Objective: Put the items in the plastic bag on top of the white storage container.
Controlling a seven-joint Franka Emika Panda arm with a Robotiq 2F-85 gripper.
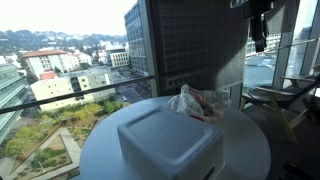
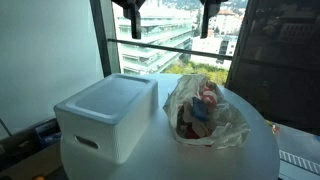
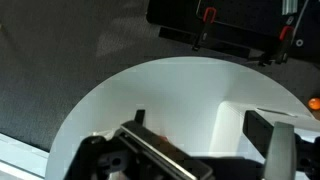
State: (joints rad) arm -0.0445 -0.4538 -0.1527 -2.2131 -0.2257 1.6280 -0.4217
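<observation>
A clear plastic bag [image 1: 200,102] holding several colourful items lies on the round white table [image 1: 250,145], touching no gripper. It also shows in an exterior view [image 2: 205,115]. The white storage container [image 1: 168,142] stands beside the bag with its lid on and nothing on top; it shows in both exterior views [image 2: 105,115]. My gripper [image 1: 260,22] hangs high above the table, well clear of the bag. In the wrist view the gripper [image 3: 210,148] is open and empty, looking down on the white table [image 3: 170,90].
Large windows and a railing stand right behind the table. A chair [image 1: 285,95] is at the side. Black stands with red clamps [image 3: 210,25] stand past the table's edge in the wrist view. Dark fittings hang at the top edge [image 2: 128,10].
</observation>
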